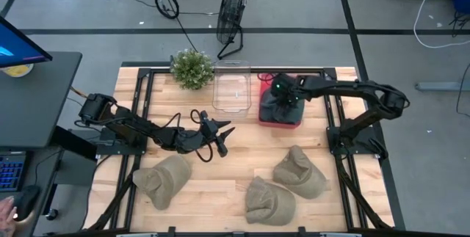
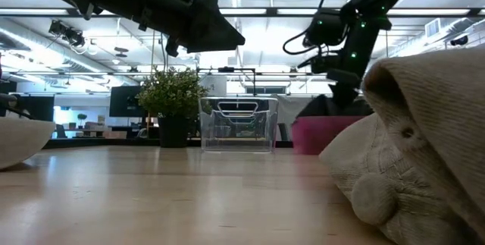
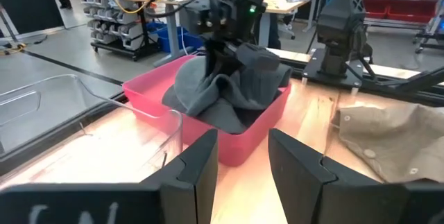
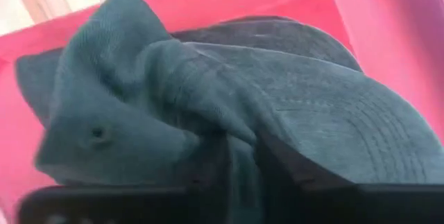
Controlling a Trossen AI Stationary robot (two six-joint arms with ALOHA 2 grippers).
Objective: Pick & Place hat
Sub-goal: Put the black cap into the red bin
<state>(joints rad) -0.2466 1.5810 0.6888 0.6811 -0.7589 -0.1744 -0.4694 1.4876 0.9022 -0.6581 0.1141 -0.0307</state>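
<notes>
A dark grey hat (image 3: 229,89) lies crumpled in the pink bin (image 1: 280,120) at the table's far right; it fills the right wrist view (image 4: 208,92). My right gripper (image 1: 282,99) stands over the bin, pointing down, shut on the hat's cloth. My left gripper (image 3: 243,161) is open and empty above the table's middle (image 1: 220,133), pointing toward the bin. Three tan hats (image 1: 164,179) (image 1: 268,200) (image 1: 299,171) lie flat on the near part of the table. My right gripper pinches a raised fold of the grey hat's cloth (image 4: 239,158) between its two fingers (image 4: 295,172), coming from above and pointing down. The hat's body and brim (image 3: 257,85) rest in the pink bin, its cloth bunched up toward the fingers.
A clear plastic container (image 1: 231,86) stands left of the pink bin, and a potted plant (image 1: 192,68) left of that at the far edge. One tan hat fills the low view's right foreground (image 2: 417,154). Bare wood lies between the left gripper and the bin.
</notes>
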